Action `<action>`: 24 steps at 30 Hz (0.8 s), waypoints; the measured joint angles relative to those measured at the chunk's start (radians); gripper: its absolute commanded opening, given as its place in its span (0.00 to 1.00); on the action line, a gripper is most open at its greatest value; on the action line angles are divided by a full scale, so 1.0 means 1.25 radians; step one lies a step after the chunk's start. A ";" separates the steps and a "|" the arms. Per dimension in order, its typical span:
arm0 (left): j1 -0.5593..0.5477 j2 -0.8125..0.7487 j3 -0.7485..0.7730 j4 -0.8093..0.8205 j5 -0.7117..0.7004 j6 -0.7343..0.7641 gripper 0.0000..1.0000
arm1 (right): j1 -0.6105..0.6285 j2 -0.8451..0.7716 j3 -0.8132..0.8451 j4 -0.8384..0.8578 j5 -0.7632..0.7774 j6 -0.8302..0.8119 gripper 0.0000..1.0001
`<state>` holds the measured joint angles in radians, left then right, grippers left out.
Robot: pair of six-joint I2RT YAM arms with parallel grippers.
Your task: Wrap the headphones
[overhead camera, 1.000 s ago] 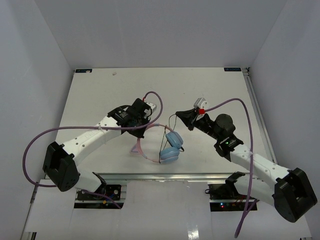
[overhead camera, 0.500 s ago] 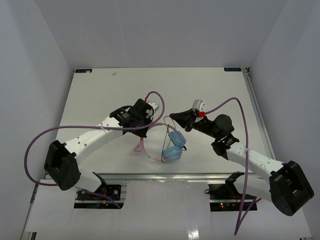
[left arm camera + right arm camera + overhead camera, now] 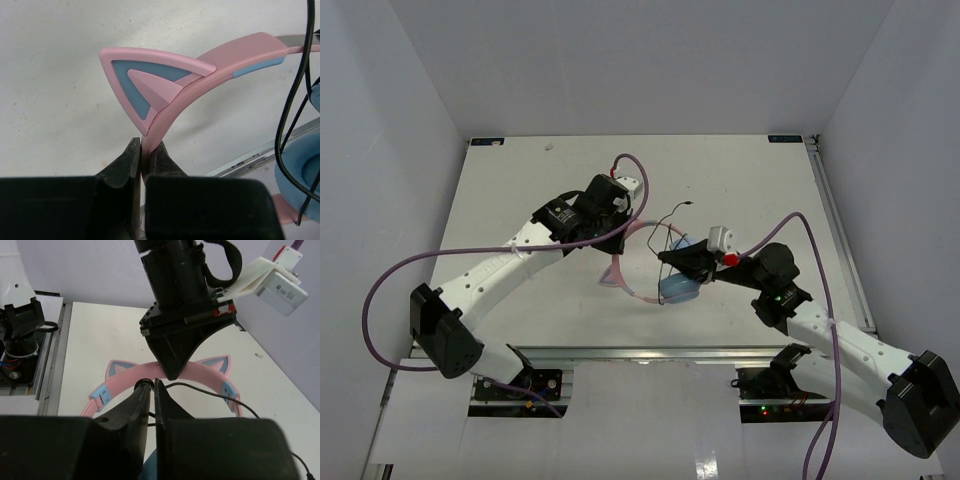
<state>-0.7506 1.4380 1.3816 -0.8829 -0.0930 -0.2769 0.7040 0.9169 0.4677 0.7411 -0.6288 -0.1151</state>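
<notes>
The headphones have a pink cat-eared headband (image 3: 200, 70) and light blue ear cups (image 3: 678, 287). My left gripper (image 3: 144, 150) is shut on the headband just below one ear and holds the headphones above the table; in the top view it (image 3: 620, 225) is at the band's top. My right gripper (image 3: 154, 385) is shut on the thin black cord (image 3: 210, 391) in front of the headband (image 3: 197, 372); in the top view it (image 3: 668, 257) is right beside the ear cups. The cord's free end (image 3: 688, 203) sticks up behind them.
Thick purple robot cables (image 3: 420, 265) arc off each arm. The white table (image 3: 520, 180) ends at a metal rail (image 3: 650, 350) along its near edge, and grey walls close in both sides. The left arm's base block (image 3: 22, 320) shows at the right wrist view's left edge.
My left gripper has lifted the headband and shifted it right. My right gripper has moved down and left with the cord, from behind the ear cups to right beside them.
</notes>
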 measured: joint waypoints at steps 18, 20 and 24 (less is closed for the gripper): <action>0.002 -0.085 0.056 -0.042 -0.090 -0.052 0.00 | 0.058 -0.036 0.049 -0.139 -0.102 -0.067 0.46; 0.001 -0.096 0.056 -0.041 -0.095 -0.052 0.00 | 0.061 -0.055 0.049 -0.150 -0.087 -0.066 0.45; 0.001 -0.114 0.056 -0.032 -0.105 -0.062 0.00 | 0.067 -0.129 0.038 -0.152 0.000 -0.033 0.48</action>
<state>-0.7493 1.2960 1.4521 -0.9232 -0.2241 -0.3549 0.7874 0.7563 0.5153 0.5508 -0.6294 -0.1564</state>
